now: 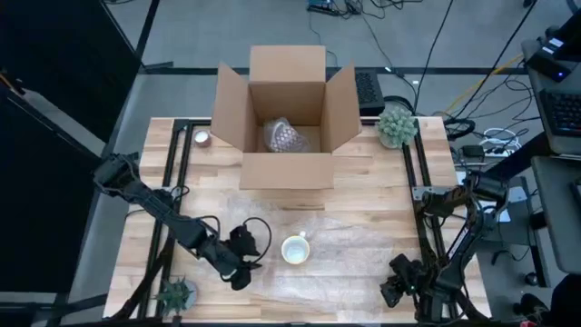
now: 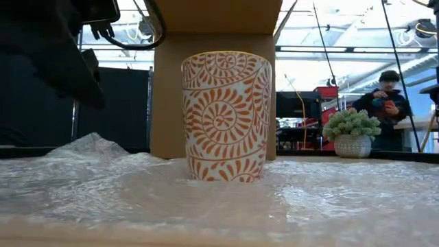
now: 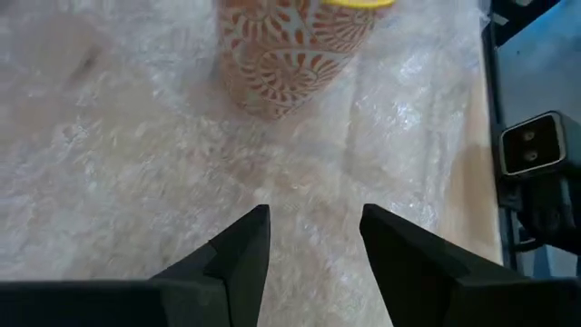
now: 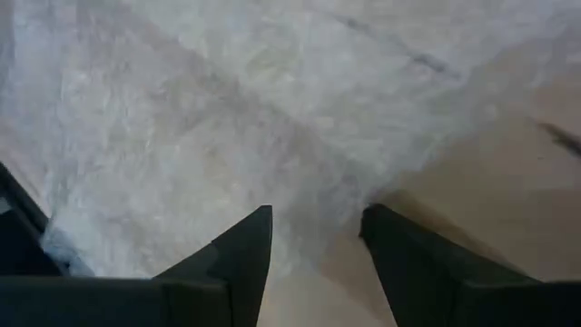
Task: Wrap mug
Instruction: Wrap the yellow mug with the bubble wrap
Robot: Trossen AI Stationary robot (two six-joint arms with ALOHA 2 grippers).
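Observation:
A white mug with an orange swirl pattern [image 1: 295,249] [image 2: 225,116] stands upright on a sheet of clear bubble wrap [image 1: 359,243] [image 2: 315,199] spread over the near half of the table. My left gripper [image 1: 243,269] [image 3: 313,218] is open just left of the mug, above the wrap [image 3: 136,163], pointing at the mug [image 3: 290,54]. My right gripper [image 1: 392,291] [image 4: 316,218] is open over the wrap's near right edge [image 4: 363,195], where bare wood begins. I see nothing between the fingers of either.
An open cardboard box [image 1: 286,118] stands at the far middle with a bubble-wrapped object [image 1: 283,136] inside. A potted plant [image 1: 397,125] sits to its right, a small jar [image 1: 201,138] to its left, and a small plant [image 1: 175,293] at the near left corner.

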